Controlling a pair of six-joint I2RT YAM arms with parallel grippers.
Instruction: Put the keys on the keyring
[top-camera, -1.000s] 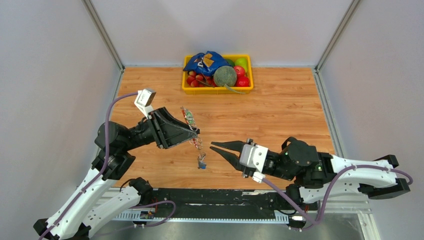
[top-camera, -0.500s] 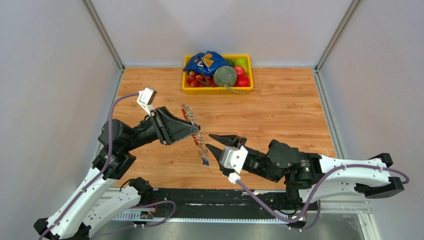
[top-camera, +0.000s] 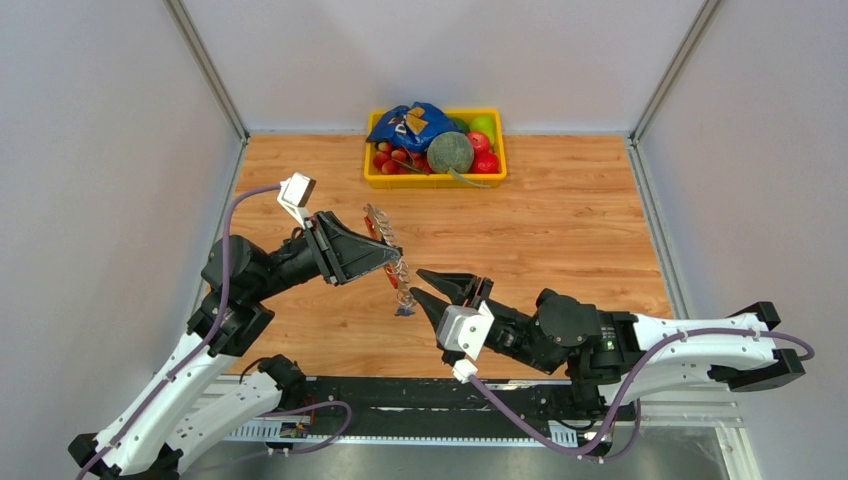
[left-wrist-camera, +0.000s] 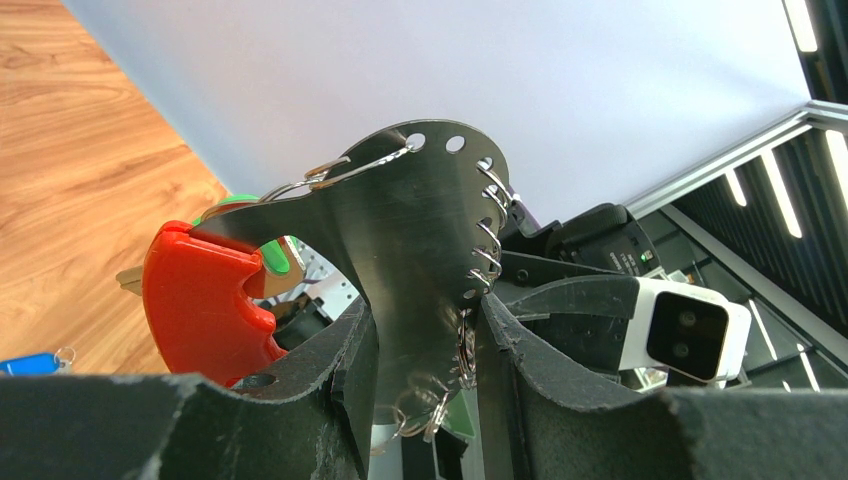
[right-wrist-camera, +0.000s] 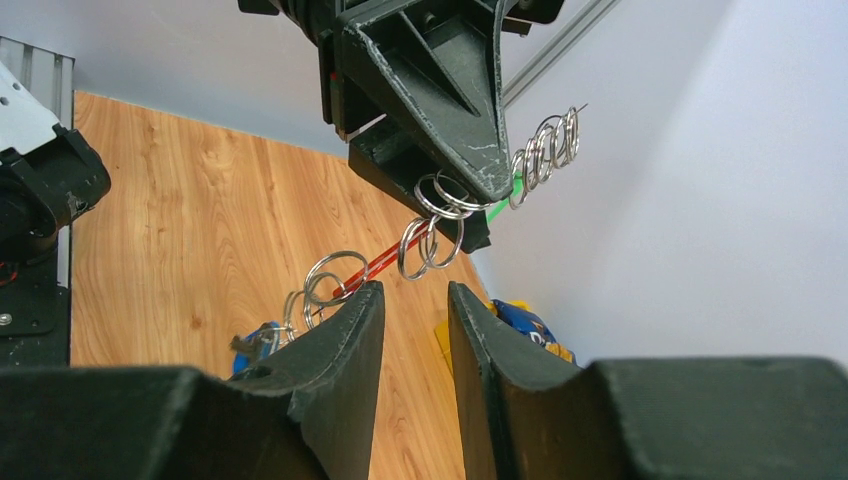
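Note:
My left gripper (top-camera: 393, 264) is shut on the keyring (top-camera: 383, 232) and holds it above the table. In the left wrist view the gripper (left-wrist-camera: 420, 335) clamps the flat grey metal strip (left-wrist-camera: 410, 240), with the red clip (left-wrist-camera: 200, 300) to its left. A chain of silver rings (right-wrist-camera: 435, 225) hangs from it, with a blue-headed key (top-camera: 404, 311) at the low end; this key also shows in the right wrist view (right-wrist-camera: 258, 342). I cannot make out a second key. My right gripper (top-camera: 418, 283) is open, its tips just right of the hanging rings, with nothing between the fingers (right-wrist-camera: 412, 292).
A yellow tray (top-camera: 435, 181) stands at the back with fruit, a round grey-green ball (top-camera: 451, 152) and a blue bag (top-camera: 410, 123). A small green tag (left-wrist-camera: 275, 255) sits among the rings. Grey walls close the sides.
My right arm has moved only slightly, and its open fingers are still beside the hanging rings. My left gripper still holds the keyring in nearly the same place.

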